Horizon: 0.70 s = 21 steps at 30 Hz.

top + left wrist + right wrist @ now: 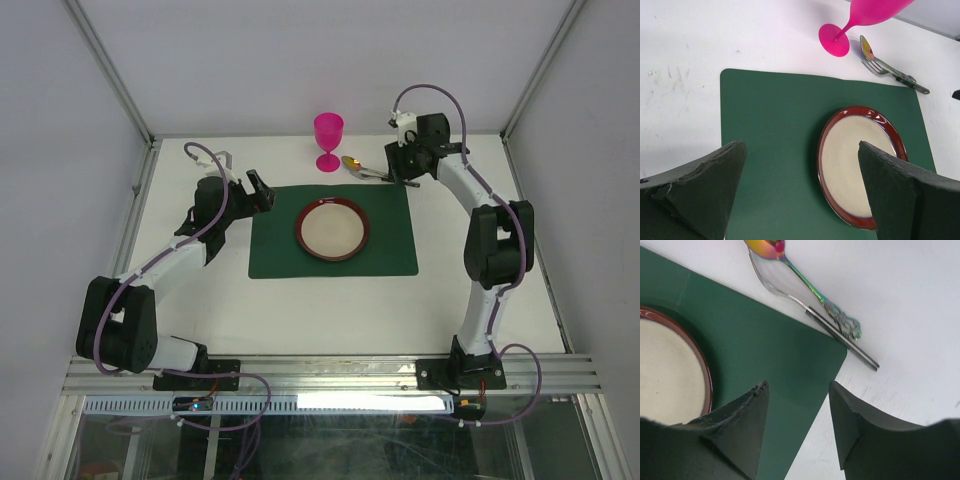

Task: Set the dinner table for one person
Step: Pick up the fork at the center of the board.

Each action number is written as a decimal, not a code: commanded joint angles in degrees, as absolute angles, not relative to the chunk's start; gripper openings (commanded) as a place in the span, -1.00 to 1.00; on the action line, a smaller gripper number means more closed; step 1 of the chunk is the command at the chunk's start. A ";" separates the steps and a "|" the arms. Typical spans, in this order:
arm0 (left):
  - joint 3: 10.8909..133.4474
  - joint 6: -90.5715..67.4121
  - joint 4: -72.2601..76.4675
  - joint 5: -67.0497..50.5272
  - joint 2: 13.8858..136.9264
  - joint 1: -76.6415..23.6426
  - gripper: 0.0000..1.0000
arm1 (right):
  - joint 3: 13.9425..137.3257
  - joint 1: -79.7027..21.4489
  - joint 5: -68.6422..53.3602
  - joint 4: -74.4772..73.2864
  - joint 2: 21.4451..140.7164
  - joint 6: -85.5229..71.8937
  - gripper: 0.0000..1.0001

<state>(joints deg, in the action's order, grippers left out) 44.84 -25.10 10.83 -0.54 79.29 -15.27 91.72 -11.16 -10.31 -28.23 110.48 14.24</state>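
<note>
Saw the white counter (300, 320) spread under everything, with aluminium rails along its edges and both arm bases fixed at the near rail. Found a dark green placemat (390, 250) lying flat around the middle of the counter. Found on the middle of the placemat a round plate (333, 230), cream inside with a dark red rim, and nothing on it.

Found the left fingers (700, 190) by the far left corner of the placemat, spread wide apart with nothing between them. Found the right fingers (735, 430) above the far right corner of the placemat, parted by a moderate gap and also holding nothing.

Just beyond that corner, noticed a fork (775, 285) and a rainbow-tinted spoon (805, 277) lying side by side on the bare counter, very close together, tines and bowl pointing to the left. Could not tell whether the fork's dark handle end touched the placemat.

Farther back, saw a bright pink goblet (328, 130) standing upright on the counter, just left of the spoon's bowl and apart from the placemat's far edge.
</note>
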 commanded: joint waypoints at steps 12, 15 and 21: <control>44.63 -24.45 14.21 0.64 78.30 -14.52 0.98 | 108.52 -7.15 -23.33 -29.67 124.32 26.64 0.06; 44.82 -24.26 14.15 0.88 78.88 -14.45 0.98 | 109.80 -7.04 -23.12 -29.62 125.90 27.18 0.06; 45.58 -24.24 14.29 0.88 80.16 -14.44 0.98 | 111.53 -6.88 -23.03 -28.98 127.74 28.39 0.05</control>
